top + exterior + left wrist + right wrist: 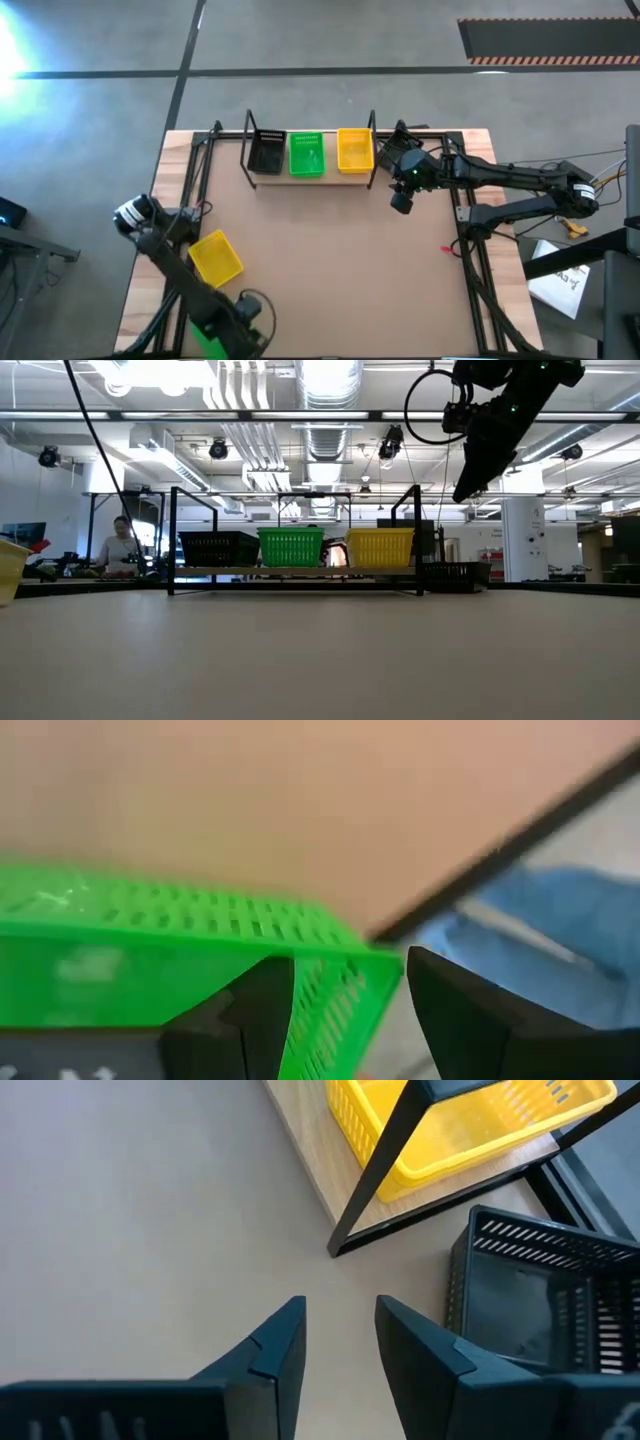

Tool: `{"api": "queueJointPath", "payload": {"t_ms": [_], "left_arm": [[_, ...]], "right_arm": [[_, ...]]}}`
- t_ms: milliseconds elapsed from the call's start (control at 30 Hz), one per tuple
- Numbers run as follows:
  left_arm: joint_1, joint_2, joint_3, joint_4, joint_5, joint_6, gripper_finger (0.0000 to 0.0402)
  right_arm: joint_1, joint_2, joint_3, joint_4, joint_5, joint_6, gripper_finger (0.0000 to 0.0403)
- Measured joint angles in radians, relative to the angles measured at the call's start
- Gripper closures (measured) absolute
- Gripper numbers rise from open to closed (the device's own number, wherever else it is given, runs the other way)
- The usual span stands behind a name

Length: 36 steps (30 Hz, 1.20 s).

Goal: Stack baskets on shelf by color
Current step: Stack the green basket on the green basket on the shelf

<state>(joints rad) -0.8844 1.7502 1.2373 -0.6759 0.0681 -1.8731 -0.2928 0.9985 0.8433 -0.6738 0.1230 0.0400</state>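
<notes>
Your shelf (283, 180) sits along the far edge of the table (330, 270), a pale wood plank between thin black wire uprights. Three perforated plastic baskets stand side by side on it: black basket (266, 155) at the left end, green basket (306, 155) in the middle, yellow basket (354, 150) at the right end.

Off the shelf's right end, by the far right corner, there's a loose black basket (540, 1300), slotted walls, standing on the table. A second yellow basket (215, 257) lies skewed near the left edge.

Down at the near left corner is a bright green basket (150, 950), and your left gripper (345, 1010) is right at it: jaws partly open, the basket's corner showing between them, no clamp on it that you can see.

Your right gripper (340, 1340) hangs above the table just off the shelf's right upright, jaws parted by a narrow gap with nothing in them.

The table is smooth, matte tan board on a black frame. Around it is grey concrete floor with dark lines, and a striped-edged mat (545, 40) far off to the right. Beyond the far edge are ceiling ducts and lights, and a person (120, 545) at a desk on the left.
</notes>
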Motion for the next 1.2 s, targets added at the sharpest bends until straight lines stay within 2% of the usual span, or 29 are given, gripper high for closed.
{"api": "queueJointPath", "payload": {"t_ms": [167,267,400,533,800,1100,1200], "left_arm": [[0.111,-0.037,-0.004,-0.083,-0.094,0.131,0.0221],[0.156,-0.057,0.009,-0.062,-0.092,0.212,0.0221],[0.151,-0.066,0.058,-0.066,-0.039,0.268,0.0221],[0.136,-0.066,0.093,-0.073,0.019,0.198,0.0221],[0.117,-0.029,0.068,-0.096,-0.019,-0.226,0.0221],[0.127,0.088,0.069,-0.097,-0.021,-0.324,0.0223],[0.128,0.102,0.069,-0.107,0.003,-0.325,0.0242]], "right_arm": [[0.000,0.000,0.000,0.002,0.000,-0.014,0.0286],[0.000,0.000,0.000,-0.004,0.000,-0.014,0.0288],[0.000,0.000,0.000,-0.006,0.000,-0.013,0.0293],[0.000,0.000,0.000,-0.005,0.000,-0.014,0.0297],[0.000,-0.001,0.000,0.000,0.000,-0.025,0.0296],[0.000,-0.001,0.000,0.000,0.000,-0.032,0.0305],[0.000,-0.001,0.000,0.000,0.000,-0.040,0.0305]]}}
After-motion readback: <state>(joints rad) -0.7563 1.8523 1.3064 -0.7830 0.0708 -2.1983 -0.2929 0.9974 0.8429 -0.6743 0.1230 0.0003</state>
